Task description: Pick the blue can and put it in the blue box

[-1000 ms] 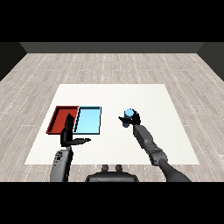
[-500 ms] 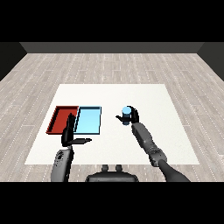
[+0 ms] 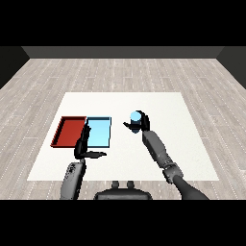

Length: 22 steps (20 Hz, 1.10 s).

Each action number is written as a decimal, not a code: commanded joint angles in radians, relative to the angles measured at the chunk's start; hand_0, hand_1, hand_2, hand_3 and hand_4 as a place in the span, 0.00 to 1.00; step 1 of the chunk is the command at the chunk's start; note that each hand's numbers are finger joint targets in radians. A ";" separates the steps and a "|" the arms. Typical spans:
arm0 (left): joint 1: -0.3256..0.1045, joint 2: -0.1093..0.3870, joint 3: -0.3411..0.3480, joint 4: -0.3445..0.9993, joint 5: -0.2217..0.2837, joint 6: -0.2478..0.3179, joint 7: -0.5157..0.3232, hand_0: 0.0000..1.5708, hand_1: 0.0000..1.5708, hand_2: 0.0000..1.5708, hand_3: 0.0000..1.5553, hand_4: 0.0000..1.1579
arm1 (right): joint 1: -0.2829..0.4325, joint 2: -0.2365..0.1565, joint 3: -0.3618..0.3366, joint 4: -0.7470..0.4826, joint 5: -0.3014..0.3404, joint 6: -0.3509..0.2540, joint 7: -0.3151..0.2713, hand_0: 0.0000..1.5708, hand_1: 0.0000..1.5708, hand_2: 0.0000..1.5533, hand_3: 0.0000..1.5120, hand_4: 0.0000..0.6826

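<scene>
1 view is all you have, the head view, so read it from right to left. Your right hand [image 3: 140,124] has its fingers curled round the blue can [image 3: 135,116], and the can sits in that grasp above the white table [image 3: 182,139], to the right of both trays. Whether the can's base is off the table you cannot tell for sure from this angle, though it looks lifted. The blue box [image 3: 98,133] lies near the can on its left, with the red tray [image 3: 71,131] touching its far side. Nothing lies in either tray. Your left hand [image 3: 83,146] hangs over the near edge of the blue box, fingers straight and spread apart, holding nothing.

So the pick looks done, judging by the grasp. What is left for you: carry the can leftward over the blue box, lower it inside, and release it. Mind that the left hand sits close to the drop zone.
</scene>
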 commanded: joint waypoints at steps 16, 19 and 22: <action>-0.107 -0.015 -0.207 0.098 0.087 0.128 0.013 0.00 0.00 0.00 0.00 0.00 | 0.429 -0.064 0.159 -0.745 0.079 0.030 0.280 0.93 0.93 0.94 0.91 0.83; -0.122 -0.015 -0.159 0.054 0.102 0.070 0.074 0.00 0.00 0.00 0.00 0.00 | 0.428 -0.029 0.164 -0.730 0.110 0.039 0.263 0.93 0.93 0.95 0.92 0.81; -0.181 -0.015 -0.238 0.088 0.115 0.139 0.082 0.00 0.00 0.00 0.00 0.00 | 0.307 -0.037 0.129 -0.729 0.106 0.018 0.371 0.92 0.92 0.95 0.91 0.82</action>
